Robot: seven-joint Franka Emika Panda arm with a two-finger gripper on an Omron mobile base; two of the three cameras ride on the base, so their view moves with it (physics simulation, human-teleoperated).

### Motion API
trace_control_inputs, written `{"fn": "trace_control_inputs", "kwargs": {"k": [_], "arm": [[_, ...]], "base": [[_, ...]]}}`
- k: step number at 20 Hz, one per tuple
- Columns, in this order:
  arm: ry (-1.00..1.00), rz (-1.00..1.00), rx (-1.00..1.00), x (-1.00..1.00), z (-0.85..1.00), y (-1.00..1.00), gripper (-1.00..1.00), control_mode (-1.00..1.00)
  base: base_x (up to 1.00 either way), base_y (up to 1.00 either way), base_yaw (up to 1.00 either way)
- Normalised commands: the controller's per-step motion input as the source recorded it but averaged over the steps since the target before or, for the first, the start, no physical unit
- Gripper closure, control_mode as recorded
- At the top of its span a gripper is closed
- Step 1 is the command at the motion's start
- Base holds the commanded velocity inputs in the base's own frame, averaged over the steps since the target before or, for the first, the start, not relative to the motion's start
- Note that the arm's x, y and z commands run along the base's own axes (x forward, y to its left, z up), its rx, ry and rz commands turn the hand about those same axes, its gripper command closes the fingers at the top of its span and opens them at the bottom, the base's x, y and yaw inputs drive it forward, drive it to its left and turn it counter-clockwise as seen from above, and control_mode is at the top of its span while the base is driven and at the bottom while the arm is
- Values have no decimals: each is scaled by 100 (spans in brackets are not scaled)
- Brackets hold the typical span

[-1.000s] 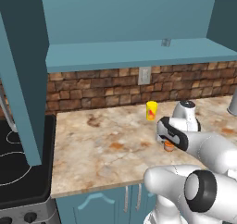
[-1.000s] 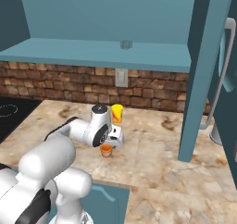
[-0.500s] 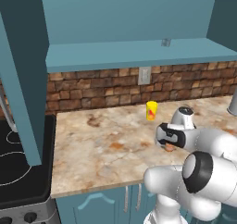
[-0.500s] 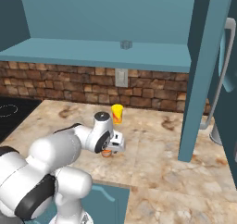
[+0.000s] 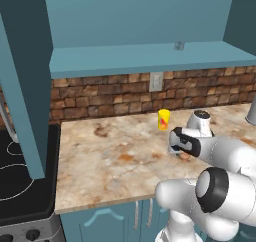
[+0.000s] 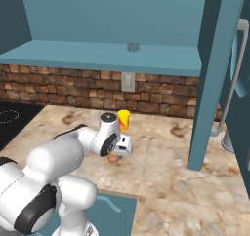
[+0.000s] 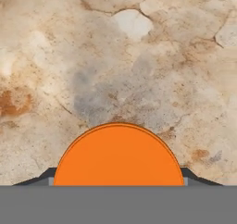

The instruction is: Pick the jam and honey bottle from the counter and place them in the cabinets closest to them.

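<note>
nearest the base, the white arm bends low over the counter [image 5: 110, 161], its gripper [image 6: 115, 156] pointed straight down at the stone. under it sits the jam [image 7: 118, 156], a squat orange jar seen from directly above in the hand view, its round top lying between the two dark finger tips, which flank it on either side at the bottom of that view. in the right base view only a sliver of the orange jar shows beneath the hand, lifted just off the worktop. the jaws stand part-way apart around the jar; the pads hold it between them.

just beyond the hand, toward the brick backsplash [image 5: 110, 93], a taller yellow cup [image 5: 163, 119] with a red mark stands upright on the counter, apart from the jar. a pale wall outlet [image 6: 128, 82] is set in the brick above it.

higher up, the teal shelf of the cabinets [image 6: 97, 54] runs across the wall, with a small grey object [image 6: 132, 47] resting on it. a black stovetop [image 5: 20, 176] adjoins the counter at the far left of the left base view.
</note>
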Motion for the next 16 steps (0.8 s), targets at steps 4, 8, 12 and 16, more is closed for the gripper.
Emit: {"fn": "trace_control_inputs", "kwargs": {"k": [4,8,12,16], "arm": [[-1,0,0,-21,65,7,100,-100],[-5,0,0,-25,72,14,100,-100],[-9,0,0,-24,76,14,100,-100],[-9,0,0,-24,76,15,100,-100]], "base": [[0,0,0],[0,0,0],[0,0,0],[0,0,0]]}}
